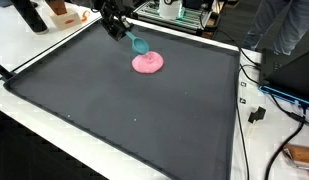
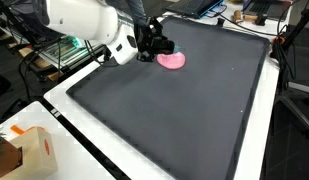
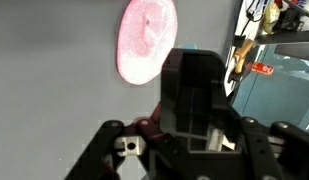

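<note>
A round pink plate [image 1: 147,63] [image 2: 172,61] [image 3: 146,38] lies near the far edge of a large black mat [image 1: 124,115] [image 2: 184,115]. My gripper [image 1: 125,33] [image 2: 157,46] [image 3: 199,58] hovers just beside the plate, its dark fingers [image 3: 184,85] pressed together on a small teal object [image 1: 139,45]. That object slants down from the fingertips toward the plate's rim. In the wrist view only a teal sliver [image 3: 190,48] peeks past the fingers, and the rest is hidden.
The mat lies on a white table [image 1: 34,110] [image 2: 84,125]. A cardboard box [image 2: 29,150] stands at one table corner. Cables and a plug [image 1: 258,113] lie along one side. Racks with equipment [image 1: 179,12] and a person [image 1: 284,25] are behind the table.
</note>
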